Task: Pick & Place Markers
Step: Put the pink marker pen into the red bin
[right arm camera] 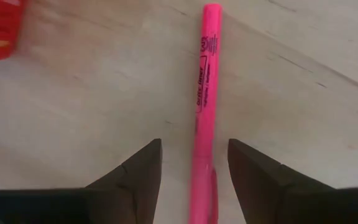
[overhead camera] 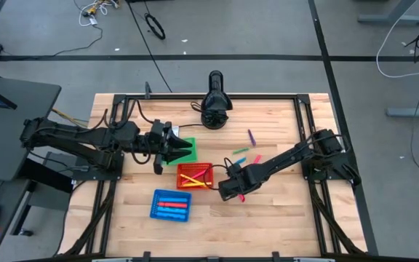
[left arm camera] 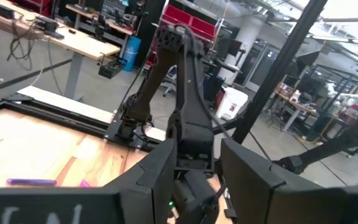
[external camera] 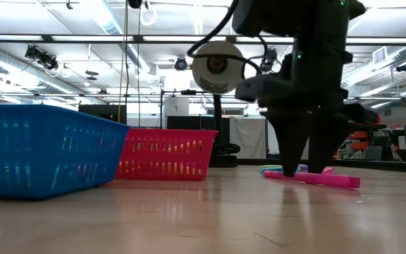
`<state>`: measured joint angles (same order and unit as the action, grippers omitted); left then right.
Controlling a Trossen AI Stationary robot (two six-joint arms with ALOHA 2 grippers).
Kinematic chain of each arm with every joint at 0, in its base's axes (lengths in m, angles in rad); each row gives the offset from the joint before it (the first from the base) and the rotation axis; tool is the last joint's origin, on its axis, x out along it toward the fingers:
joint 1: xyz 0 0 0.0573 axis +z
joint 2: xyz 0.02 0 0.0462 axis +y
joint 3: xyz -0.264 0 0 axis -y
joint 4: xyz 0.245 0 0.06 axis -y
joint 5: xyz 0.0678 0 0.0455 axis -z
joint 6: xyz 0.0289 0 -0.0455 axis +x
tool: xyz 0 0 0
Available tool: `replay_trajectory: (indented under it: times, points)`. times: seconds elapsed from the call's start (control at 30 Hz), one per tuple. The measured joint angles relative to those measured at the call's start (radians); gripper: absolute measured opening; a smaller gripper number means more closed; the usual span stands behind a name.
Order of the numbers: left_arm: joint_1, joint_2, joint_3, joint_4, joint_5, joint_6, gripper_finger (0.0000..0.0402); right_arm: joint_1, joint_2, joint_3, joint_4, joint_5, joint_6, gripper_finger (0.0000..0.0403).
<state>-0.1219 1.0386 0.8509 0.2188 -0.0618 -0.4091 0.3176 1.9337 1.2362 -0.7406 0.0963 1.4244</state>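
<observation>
A pink marker [right arm camera: 205, 93] lies flat on the wooden table, just right of the red basket [overhead camera: 195, 175]. My right gripper [right arm camera: 194, 180] is open and low over it. One finger stands on each side of the marker's near end, and I see no touch. In the low view the fingers [external camera: 294, 159] reach down to the marker [external camera: 323, 179]. My left gripper [overhead camera: 172, 148] is open and empty over the green basket [overhead camera: 186, 150]. More markers lie loose at the far right: purple [overhead camera: 251, 136], green [overhead camera: 240, 151], pink [overhead camera: 257, 159].
The blue basket [overhead camera: 171, 204] holds red and blue markers near the front. The red basket holds several markers. A black camera stand [overhead camera: 215, 109] is at the far edge. Bare wood lies to the front right of my right gripper.
</observation>
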Motion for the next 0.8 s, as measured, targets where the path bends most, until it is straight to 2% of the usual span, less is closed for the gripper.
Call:
replay_trajectory:
  times: [0.3,0.8]
  points:
    - [0.0,0.0,0.0,-0.003,0.033,0.0,0.0138,-0.005,0.028,0.004,0.0,0.004,-0.024,0.0176]
    - [0.0,0.0,0.0,-0.007,0.033,0.0,0.0138,-0.009,0.031,0.001,-0.028,-0.01,-0.019,0.0073]
